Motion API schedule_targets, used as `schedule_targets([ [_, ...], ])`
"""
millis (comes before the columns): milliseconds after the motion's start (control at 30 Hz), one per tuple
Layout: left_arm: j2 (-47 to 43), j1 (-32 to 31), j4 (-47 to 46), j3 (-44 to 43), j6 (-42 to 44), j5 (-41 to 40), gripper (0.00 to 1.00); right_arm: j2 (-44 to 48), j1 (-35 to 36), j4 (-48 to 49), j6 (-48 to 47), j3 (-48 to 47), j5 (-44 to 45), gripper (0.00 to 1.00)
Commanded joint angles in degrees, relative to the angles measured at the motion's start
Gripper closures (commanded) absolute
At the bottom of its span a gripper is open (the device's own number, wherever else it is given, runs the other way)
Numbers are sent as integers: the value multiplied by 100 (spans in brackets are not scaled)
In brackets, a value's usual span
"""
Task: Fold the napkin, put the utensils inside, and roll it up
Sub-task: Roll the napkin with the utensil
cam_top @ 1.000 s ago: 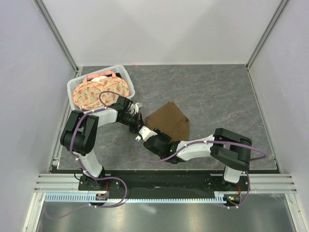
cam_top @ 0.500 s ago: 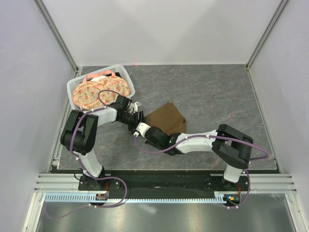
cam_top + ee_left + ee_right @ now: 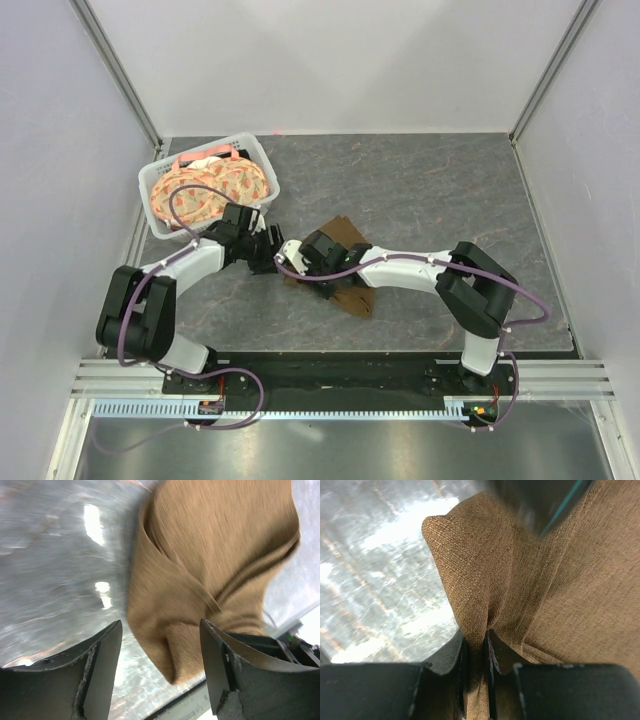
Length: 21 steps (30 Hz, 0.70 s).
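Note:
The brown napkin (image 3: 356, 300) lies bunched at mid-table, partly under my right forearm. My right gripper (image 3: 295, 260) is shut on a pinched fold of the napkin (image 3: 520, 580) near its left corner; the cloth runs down between the fingers of the right gripper (image 3: 476, 650). My left gripper (image 3: 267, 250) is just left of it, open. In its wrist view the left gripper (image 3: 160, 647) has a napkin (image 3: 215, 555) corner in the gap, touching neither finger. A thin teal streak (image 3: 565, 507) edges a dark blur; I cannot tell whether it is the utensils.
A white basket (image 3: 156, 176) holding round orange-patterned plates (image 3: 215, 185) stands at the back left, close behind my left arm. Grey walls close in the table on three sides. The right forearm (image 3: 400, 268) stretches across the middle.
My left gripper opened, let go of the napkin and drew back left. My right gripper shut on the napkin's corner and moved a little, bunching the cloth.

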<state>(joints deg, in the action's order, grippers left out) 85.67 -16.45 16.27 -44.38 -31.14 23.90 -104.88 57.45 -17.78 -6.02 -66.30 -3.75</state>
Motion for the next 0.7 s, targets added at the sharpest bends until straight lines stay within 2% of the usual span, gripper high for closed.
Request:
schedule_targets([
  [0, -542, 89, -352, 262, -253, -921, 29, -322, -155, -920, 40, -84, -1126, 84],
  [167, -1138, 115, -747, 702, -375, -1273, 28, -498, -357, -1096, 75, -269, -1628, 85],
  [267, -1482, 124, -1292, 1237, -437, -1379, 29, -682, -489, -1254, 84, -427, -1954, 85],
  [467, -2668, 124, -3049, 2529, -420, -792, 35, -1201, -744, -1702, 5, -980, -2620, 85],
  [500, -2765, 124, -3251, 2757, -402, -495, 35, -1349, -814, -1824, 5, -1051, -2701, 85],
  [667, -2968, 115, -4043, 3093, -200, 105, 33, -1772, -1069, -2133, -22, -1446, -3210, 85],
])
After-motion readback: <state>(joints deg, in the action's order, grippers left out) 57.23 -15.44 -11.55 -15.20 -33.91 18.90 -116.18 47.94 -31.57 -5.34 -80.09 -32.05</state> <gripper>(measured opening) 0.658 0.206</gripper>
